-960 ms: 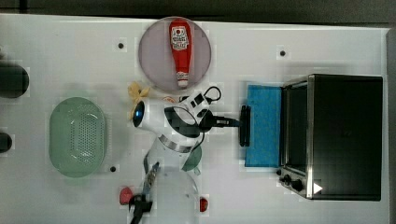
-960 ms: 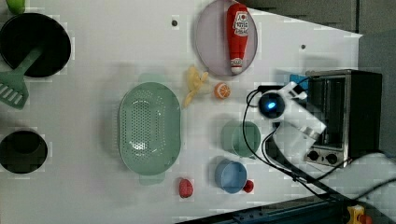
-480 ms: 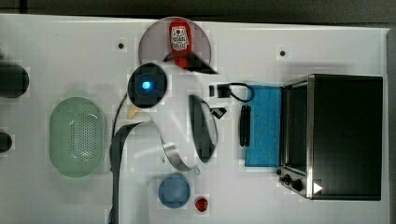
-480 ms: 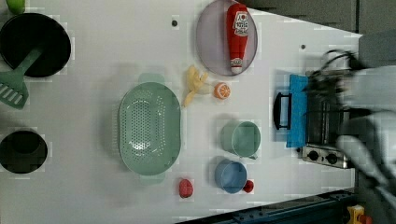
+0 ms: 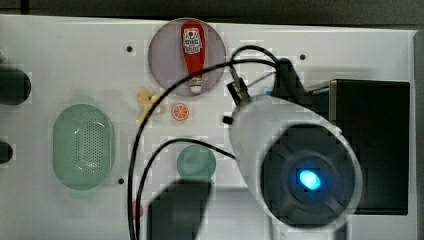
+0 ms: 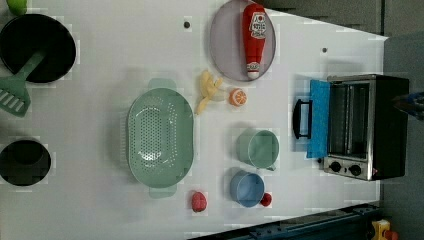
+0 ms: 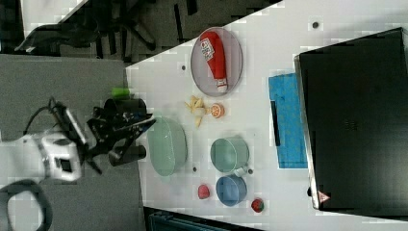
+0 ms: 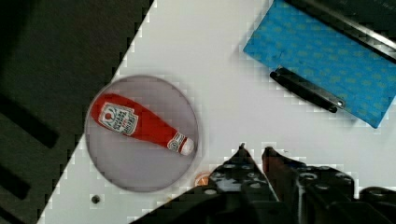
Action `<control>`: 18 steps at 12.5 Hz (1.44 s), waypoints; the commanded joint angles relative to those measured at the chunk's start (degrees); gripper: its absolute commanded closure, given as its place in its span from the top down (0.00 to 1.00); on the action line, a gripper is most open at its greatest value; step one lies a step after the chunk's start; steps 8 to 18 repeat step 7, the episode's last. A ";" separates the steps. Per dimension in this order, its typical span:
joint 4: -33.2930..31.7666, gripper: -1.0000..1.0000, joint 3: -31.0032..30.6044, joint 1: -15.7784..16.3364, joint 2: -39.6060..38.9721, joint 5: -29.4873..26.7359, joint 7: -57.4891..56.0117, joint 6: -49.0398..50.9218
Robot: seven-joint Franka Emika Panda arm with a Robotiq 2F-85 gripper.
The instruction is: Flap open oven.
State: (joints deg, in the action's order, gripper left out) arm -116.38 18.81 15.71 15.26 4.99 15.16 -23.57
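The hand (image 8: 254, 151) hangs above the white bench (image 6: 100, 70), its two dark fingertips (image 8: 241, 150) close together with a narrow gap between them and nothing gripped; in the wrist view they point at bare bench between the grey plate (image 8: 140, 172) and the oven door's dark bar handle (image 8: 304, 89). In the right view the hand (image 7: 149, 126) sits well apart from the oven (image 7: 356, 120), beyond the green colander (image 7: 168, 144). The oven (image 6: 372, 127) stands at the left view's right end of the bench, its blue-tinted door (image 6: 318, 119) flapped down flat onto the bench, the handle (image 6: 300, 119) on the far edge from the cavity and the two knobs (image 6: 345, 168) on the silver front. Taking the oven as landmark in the left view: a green cup (image 6: 257, 148) stands nearest the door, a blue cup (image 6: 247, 188) just beside that, with a small red piece (image 6: 266, 200) touching it. Farther from the oven lie an orange slice (image 6: 237, 96) and a yellow peel-like piece (image 6: 209, 90), then the plate (image 6: 225, 50) bearing a red ketchup bottle (image 6: 254, 37). The colander (image 6: 160, 136) lies farther still, and a black pan (image 6: 37, 47) with a green spatula (image 6: 17, 92) farthest away.
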 commanded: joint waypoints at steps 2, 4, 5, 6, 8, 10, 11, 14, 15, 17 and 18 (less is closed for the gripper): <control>-0.84 0.17 -1.19 0.43 0.10 -0.42 2.77 5.26; -0.83 0.17 -1.19 0.42 0.07 -0.42 2.76 5.76; -0.85 0.17 -1.11 0.42 0.07 -0.42 2.76 5.74; -0.87 0.17 -1.13 0.42 0.05 -0.42 2.77 5.68; -0.89 0.17 -1.11 0.42 0.04 -0.42 2.76 5.66; -0.89 0.17 -1.11 0.42 0.04 -0.42 2.76 5.66; -0.89 0.17 -1.11 0.42 0.04 -0.42 2.76 5.66; -0.89 0.17 -1.11 0.42 0.04 -0.42 2.76 5.66; -0.89 0.17 -1.11 0.42 0.04 -0.42 2.76 5.66; -0.89 0.17 -1.11 0.42 0.04 -0.42 2.76 5.66; -0.89 0.17 -1.11 0.42 0.04 -0.42 2.76 5.66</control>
